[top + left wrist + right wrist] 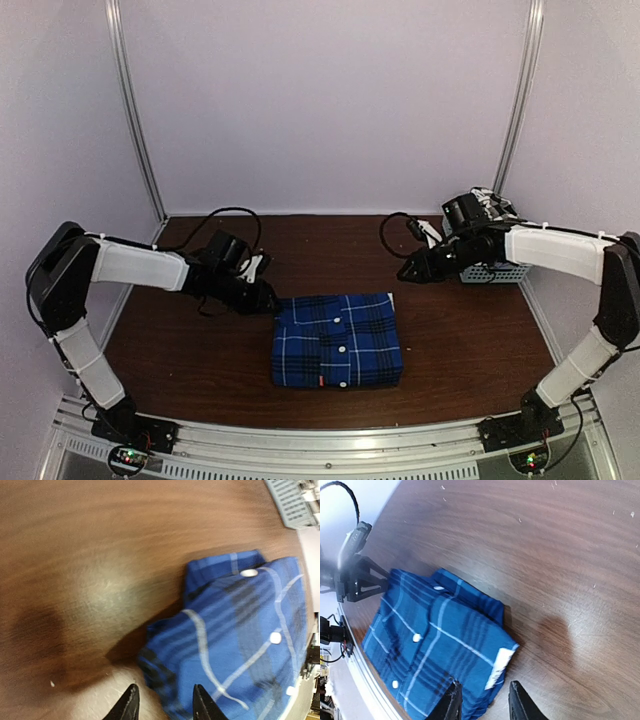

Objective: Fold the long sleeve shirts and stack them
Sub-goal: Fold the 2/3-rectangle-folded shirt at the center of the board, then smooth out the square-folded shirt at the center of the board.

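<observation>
A royal-blue plaid shirt (337,340) lies folded into a neat rectangle on the brown table, buttons up. It also shows in the left wrist view (240,640) and in the right wrist view (435,645). My left gripper (268,298) is open and empty, just off the shirt's far left corner (165,706). My right gripper (405,271) is open and empty, raised beyond the shirt's far right corner (483,700). The black-and-white check shirt is in the basket at the far right, partly in view.
A small grey slotted basket (492,262) stands at the far right behind my right arm; it also shows in the left wrist view (292,502). The table's metal front rail (320,440) runs along the near edge. White walls close in the back and sides.
</observation>
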